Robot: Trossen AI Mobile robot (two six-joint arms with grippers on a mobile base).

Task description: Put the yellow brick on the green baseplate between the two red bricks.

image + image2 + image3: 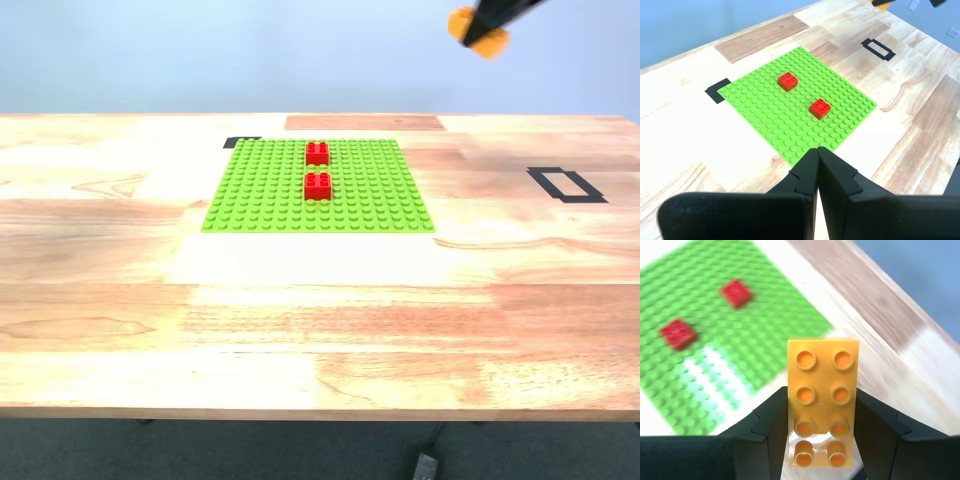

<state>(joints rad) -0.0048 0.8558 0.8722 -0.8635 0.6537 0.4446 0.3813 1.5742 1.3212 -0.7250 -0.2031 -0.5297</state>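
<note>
Gripping the yellow-orange rectangular studded plastic brick [823, 402] by its long sides, my second gripper [823, 435] has its black fingers [771, 427] pressed against the brick's flanks, studs facing the camera in the second wrist view. In the exterior view that yellow brick [477, 30] hangs high above the tabletop's far edge, near the exterior view's upper right, well clear of the wood and partly covered by the black gripper [490, 25].

My first gripper [817, 152] has its two black fingers [837, 175] pressed together with nothing between them; it hovers above the pale wooden tabletop [320, 330], with the plate's nearest corner just beyond its tips.

The large flat square bright-green studded plastic baseplate [260, 195] lies flat towards the tabletop's far edge, about midway along it. On it sit the two small square red studded plastic bricks, one nearer the far edge [317, 153] and one just nearer the front [318, 186], lined up one behind the other with a short run of bare green studs between them. Both stand apart from each other and from the yellow brick.

A patch of black tape [240, 142] peeks out at the baseplate's far corner on the exterior view's left. A black tape rectangle outline [566, 184] lies on the wood well apart from the plate, towards the edge on the exterior view's right.
</note>
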